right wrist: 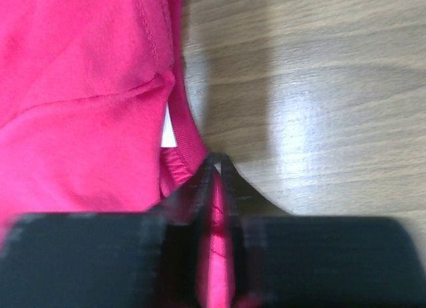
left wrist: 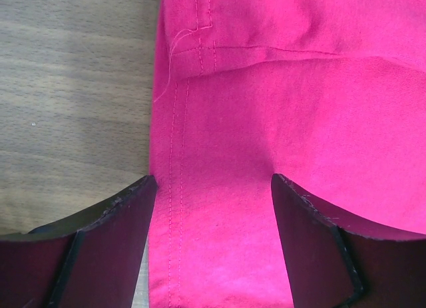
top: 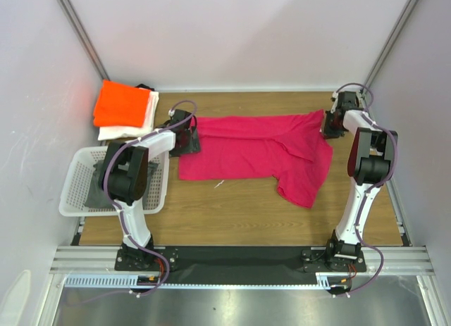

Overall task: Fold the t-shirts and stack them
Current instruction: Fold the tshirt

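The pink t-shirt (top: pixel 254 146) is laid out on the tabletop (top: pixel 232 206). Its collar edge is pinched between the closed right fingers (right wrist: pixel 193 208), while its hemmed end is straddled by the wide-open left fingers (left wrist: pixel 106 241).

Matt magenta cloth t-shirt (left wrist: pixel 266 122) with stitched hems on a smooth, faintly glossy wood-grain table (right wrist: pixel 319 88)

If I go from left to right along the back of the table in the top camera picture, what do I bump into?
First the orange t-shirt, then the left gripper, the pink t-shirt, the right gripper.
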`<state>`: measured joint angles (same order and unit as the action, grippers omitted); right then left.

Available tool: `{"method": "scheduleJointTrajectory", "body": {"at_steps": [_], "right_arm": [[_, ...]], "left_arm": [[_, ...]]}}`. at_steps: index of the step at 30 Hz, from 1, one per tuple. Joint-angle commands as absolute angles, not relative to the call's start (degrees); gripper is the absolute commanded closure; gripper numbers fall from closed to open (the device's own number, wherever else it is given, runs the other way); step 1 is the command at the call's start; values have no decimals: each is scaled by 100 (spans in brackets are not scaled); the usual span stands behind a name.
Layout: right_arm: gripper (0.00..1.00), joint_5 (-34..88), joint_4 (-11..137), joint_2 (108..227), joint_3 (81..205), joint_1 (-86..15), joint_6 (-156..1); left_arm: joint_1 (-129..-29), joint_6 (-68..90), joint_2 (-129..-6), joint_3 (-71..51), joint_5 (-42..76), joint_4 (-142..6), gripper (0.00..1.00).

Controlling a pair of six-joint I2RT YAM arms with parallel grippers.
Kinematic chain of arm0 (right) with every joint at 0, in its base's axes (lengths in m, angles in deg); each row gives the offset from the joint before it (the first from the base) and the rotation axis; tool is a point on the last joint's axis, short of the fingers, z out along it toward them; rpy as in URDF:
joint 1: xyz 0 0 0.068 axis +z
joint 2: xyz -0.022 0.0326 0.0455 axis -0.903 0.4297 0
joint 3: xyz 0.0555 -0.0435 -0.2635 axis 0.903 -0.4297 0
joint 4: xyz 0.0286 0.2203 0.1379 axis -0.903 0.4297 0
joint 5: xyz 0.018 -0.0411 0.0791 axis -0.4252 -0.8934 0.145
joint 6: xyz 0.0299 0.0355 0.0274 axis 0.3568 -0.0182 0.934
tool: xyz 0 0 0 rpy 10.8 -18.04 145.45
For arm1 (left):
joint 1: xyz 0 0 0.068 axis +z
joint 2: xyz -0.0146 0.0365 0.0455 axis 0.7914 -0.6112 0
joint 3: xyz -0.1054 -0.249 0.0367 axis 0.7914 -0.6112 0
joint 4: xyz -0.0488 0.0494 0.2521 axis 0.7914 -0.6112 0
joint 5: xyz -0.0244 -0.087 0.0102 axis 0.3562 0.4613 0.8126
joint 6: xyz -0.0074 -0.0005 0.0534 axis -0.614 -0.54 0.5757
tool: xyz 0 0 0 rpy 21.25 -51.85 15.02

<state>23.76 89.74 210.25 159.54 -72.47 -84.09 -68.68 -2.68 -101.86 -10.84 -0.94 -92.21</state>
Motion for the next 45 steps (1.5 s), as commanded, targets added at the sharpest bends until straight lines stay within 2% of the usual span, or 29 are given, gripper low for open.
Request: {"method": "scheduleJointTrajectory", "body": {"at_steps": [1,6,7,10,13,16,22,33,45], "right_arm": [[98,2006,9189,21171,16120,-7193,-8562],[99,2031,9171,20987,16085,-7202,-8535],[91,2093,9189,20943,16094,-7211,-8501],[78,2471,9154,20697,16120,-7237,-8457],[68,2778,9119,20521,16120,-7237,-8456],[63,2929,9031,20494,16050,-7211,-8535],[61,2894,9145,20731,16112,-7176,-8632],[61,1988,9286,20863,16138,-6991,-8904],[61,1935,9277,20872,16129,-7088,-8869]], "left_arm": [[-6893,-269,-10346,-1100,-175,-9308,24],[-6893,-278,-10329,-1126,-166,-9282,23],[-6893,-269,-10320,-1135,-158,-9282,23],[-6893,-269,-10320,-1135,-158,-9282,23],[-6893,-269,-10320,-1135,-140,-9255,23],[-6893,-252,-10320,-1126,-105,-9238,23],[-6893,-260,-10329,-1109,-96,-9238,23],[-6893,-243,-10302,-1144,-70,-9255,22],[-6893,-243,-10355,-1091,-87,-9282,22]]}}
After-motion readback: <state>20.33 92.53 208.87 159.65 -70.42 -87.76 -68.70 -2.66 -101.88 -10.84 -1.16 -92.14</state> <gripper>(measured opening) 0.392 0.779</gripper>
